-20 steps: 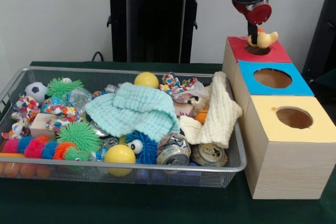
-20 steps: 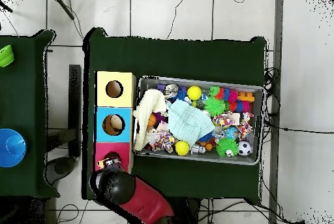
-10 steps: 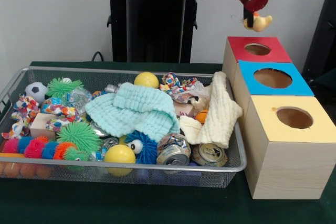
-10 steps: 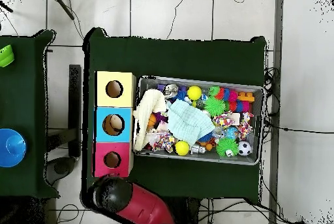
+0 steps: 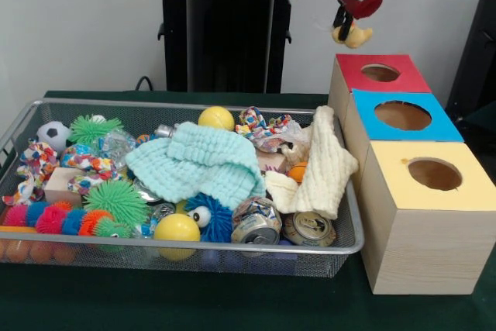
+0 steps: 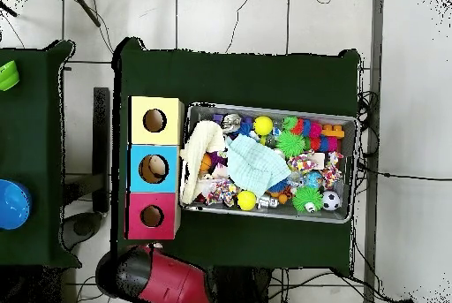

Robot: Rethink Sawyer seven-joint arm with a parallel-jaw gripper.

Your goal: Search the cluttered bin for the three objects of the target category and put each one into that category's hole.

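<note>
Front view: the red and black gripper (image 5: 346, 27) hangs at the top edge, above and just left of the red box, pinching a small yellow duck toy (image 5: 353, 35) between its fingers. 3 wooden boxes stand in a row right of the bin, each with 1 round hole: a red-topped box (image 5: 378, 74), a blue-topped box (image 5: 403, 116) and a yellow-topped box (image 5: 432, 177). The wire mesh bin (image 5: 353, 238) holds 2 yellow balls (image 5: 177, 229), 1 soccer ball (image 5: 53, 135), 2 crushed cans (image 5: 309, 227), a mint green cloth (image 5: 198, 160), a cream cloth (image 5: 324, 164) and 2 green spiky balls (image 5: 116, 199).

Overhead view: the same 3 boxes sit left of the bin, and something lies inside the blue-topped box's hole. The red arm (image 6: 163, 280) shows at the bottom, clear of the boxes; the duck toy is hidden there. A second green table (image 6: 31, 185) carries a blue bowl (image 6: 13, 204).
</note>
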